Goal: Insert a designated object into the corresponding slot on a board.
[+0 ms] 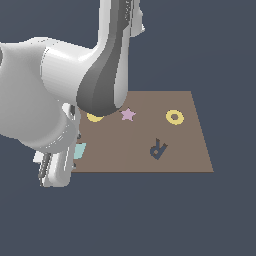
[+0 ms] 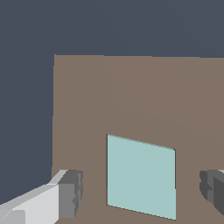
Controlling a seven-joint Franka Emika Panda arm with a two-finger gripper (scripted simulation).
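Gripper (image 2: pixel 141 190) spread wide over the tile (image 2: pixel 141 176), tile lying between the fingers (image 2: pixel 72 192), not touched.

Wrist view: pale cyan tile flat in the board (image 2: pixel 131 96), near a board corner; one grey fingertip on each side of it, both apart from it, brown board showing in each gap. Exterior view: arm hides most of the tile (image 1: pixel 80 150), only a cyan sliver shows near the board's (image 1: pixel 190 150) edge on the exterior view's left. Also on the board: pink star (image 1: pixel 128 114), yellow ring (image 1: pixel 174 117), a yellow shape (image 1: pixel 94 118) half hidden by the arm, dark R cutout (image 1: pixel 158 149). Diamond slot can be seen in the wrist view, filled by the tile.
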